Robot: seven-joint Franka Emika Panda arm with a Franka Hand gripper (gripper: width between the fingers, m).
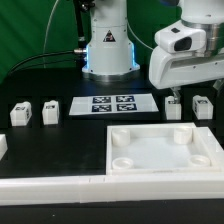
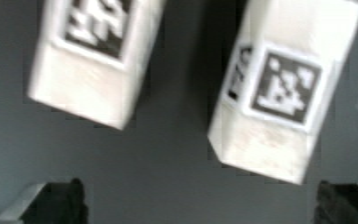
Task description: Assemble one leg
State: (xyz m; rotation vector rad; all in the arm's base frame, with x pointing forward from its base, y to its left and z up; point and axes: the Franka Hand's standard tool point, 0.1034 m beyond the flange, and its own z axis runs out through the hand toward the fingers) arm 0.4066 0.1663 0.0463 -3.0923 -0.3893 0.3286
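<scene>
Gripper [image 2: 202,207] spread wide, gripping nothing; fingertips [image 2: 51,205] dark, blurry and cropped in my wrist view. Leg [image 2: 274,100] lies on the black table [image 2: 172,150] under the gap, with a second leg [image 2: 96,55] beside it, apart, both cut off. In the exterior view the arm [image 1: 185,55] partly covers the pair and I can't match which is which; tray [image 1: 114,155] is near them

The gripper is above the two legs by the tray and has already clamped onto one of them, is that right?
No: the gripper is above those legs but open, gripping neither, as the wrist view shows.
</scene>
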